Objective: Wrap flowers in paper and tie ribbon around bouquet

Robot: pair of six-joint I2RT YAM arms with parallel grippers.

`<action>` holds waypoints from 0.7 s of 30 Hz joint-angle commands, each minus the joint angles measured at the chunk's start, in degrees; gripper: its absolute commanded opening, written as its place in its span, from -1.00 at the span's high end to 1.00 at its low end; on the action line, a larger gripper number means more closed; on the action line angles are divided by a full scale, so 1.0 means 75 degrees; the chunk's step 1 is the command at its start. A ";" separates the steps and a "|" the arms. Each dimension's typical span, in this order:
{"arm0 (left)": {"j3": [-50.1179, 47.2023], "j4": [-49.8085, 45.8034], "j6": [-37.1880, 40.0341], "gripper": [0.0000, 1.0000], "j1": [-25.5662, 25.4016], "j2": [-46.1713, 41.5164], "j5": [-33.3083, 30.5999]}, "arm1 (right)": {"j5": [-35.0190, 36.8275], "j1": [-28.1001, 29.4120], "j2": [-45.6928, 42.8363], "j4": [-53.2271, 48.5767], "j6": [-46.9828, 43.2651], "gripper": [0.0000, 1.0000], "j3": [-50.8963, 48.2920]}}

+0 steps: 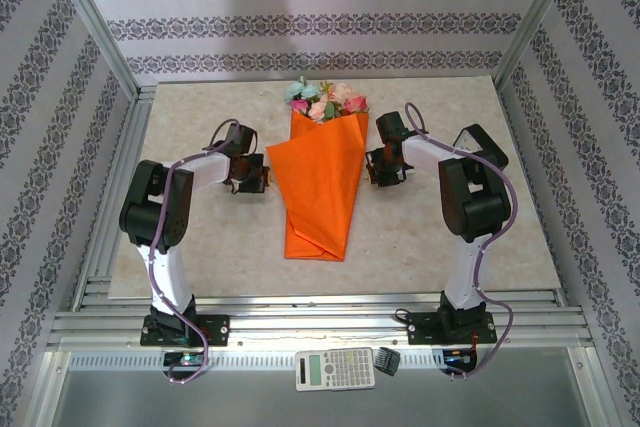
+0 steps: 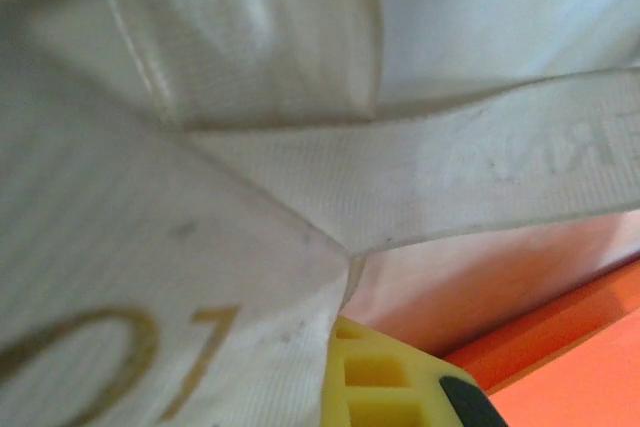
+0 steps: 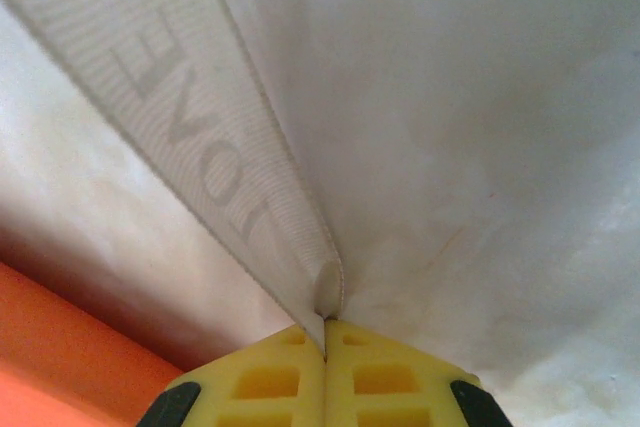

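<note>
- Jammed right up against both wrist lenses is the ribbon (image 3: 200,147). It's off-white ribbed fabric and blurry from being so close. The right wrist cam shows grey "LOVE" lettering on it, and the left wrist cam shows gold letters.
- Right gripper (image 3: 325,342): the yellow fingers are pressed flat together, with the ribbon pinched in the seam between them.
- Left gripper (image 1: 258,175): on its wrist cam one yellow finger (image 2: 385,377) pokes out under a fold of ribbon and the other is covered. The folds meet right at its tip, so it looks clamped on the ribbon too.
- Both wrist cams catch a strip of the orange paper (image 2: 570,367) in a bottom corner, just beside the fingers.
- The top camera gives the big picture. The bouquet (image 1: 320,187) lies mid-table as an orange cone, narrow end toward the arm bases. The flowers (image 1: 325,100) (pink, peach, light blue) stick out of the far wide end.
- The two grippers sit on either side of the cone, close to its edges and facing each other.
- The table (image 1: 450,237) is a beige marbled top inside an aluminium frame, with patterned wallpaper walls (image 1: 300,17) around it.
- A calculator (image 1: 335,369) and a small black object (image 1: 388,360) sit on the near ledge between the bases.
- Purple cables (image 1: 500,197) loop along both arms.
</note>
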 commanded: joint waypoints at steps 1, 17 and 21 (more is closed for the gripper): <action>0.0279 -0.0290 0.0870 1.00 0.0395 0.0454 -0.0173 | 0.0278 -0.0094 0.0204 -0.0143 -0.0174 1.00 0.0263; 0.0752 -0.2201 0.2710 0.06 0.0548 -0.0911 -0.0660 | 0.0189 -0.0192 0.0004 -0.0292 -0.0985 0.36 0.0415; 0.0900 -0.2712 0.3510 0.03 0.0527 -0.0931 -0.0542 | 0.0085 -0.0205 -0.0029 -0.0317 -0.1108 0.29 0.0503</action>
